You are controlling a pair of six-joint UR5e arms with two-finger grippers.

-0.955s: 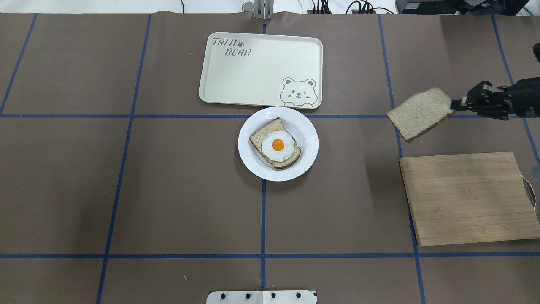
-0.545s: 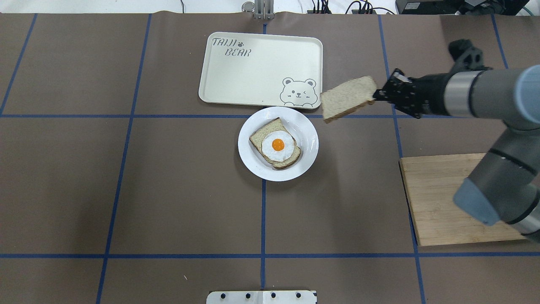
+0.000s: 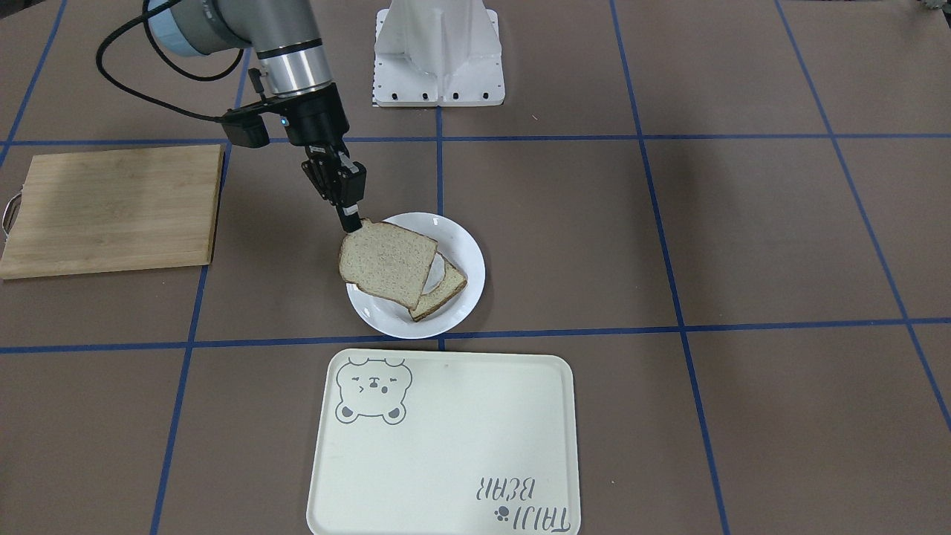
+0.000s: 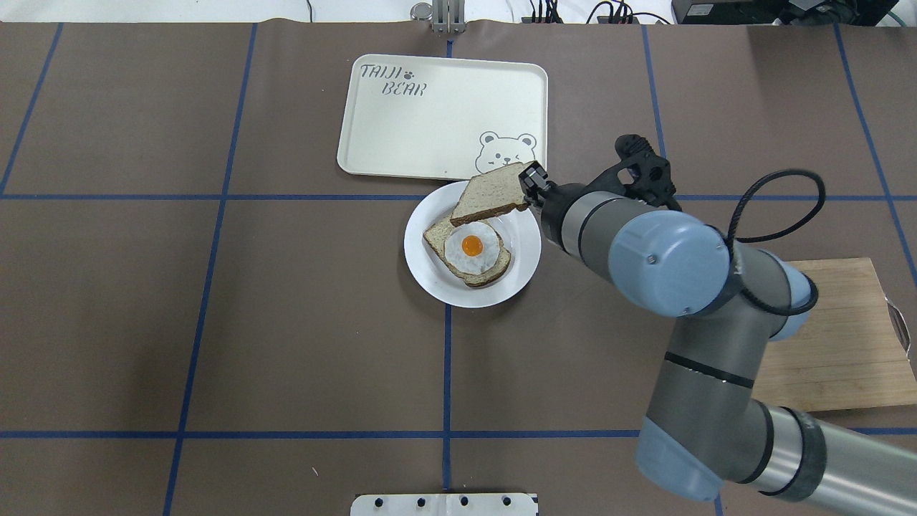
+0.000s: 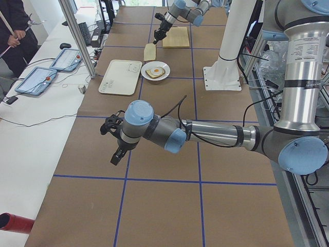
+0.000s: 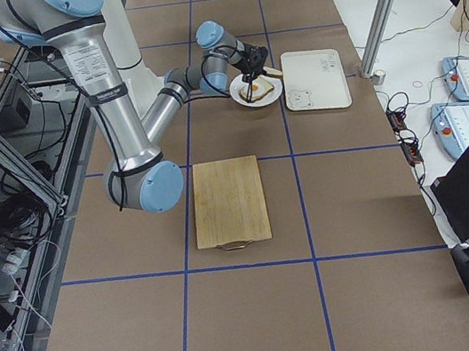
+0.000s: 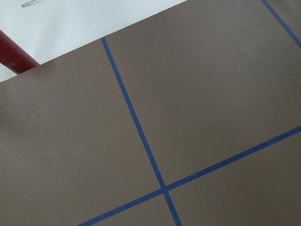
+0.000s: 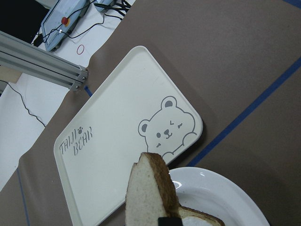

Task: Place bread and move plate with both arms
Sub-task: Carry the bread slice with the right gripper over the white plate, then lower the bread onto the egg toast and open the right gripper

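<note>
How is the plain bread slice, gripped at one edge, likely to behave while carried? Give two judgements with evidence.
The bread is probably light and fairly stiff: pinched at one corner by the right gripper, it juts out flat without drooping. It may tear there, since only a little crust is gripped.

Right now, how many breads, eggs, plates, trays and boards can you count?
Bread slices: 2 (the bread in the right tool, and the egg-topped slice)
Fried egg: 1
Plate: 1
Tray: 1
Cutting board: 1
Total: 6
</note>
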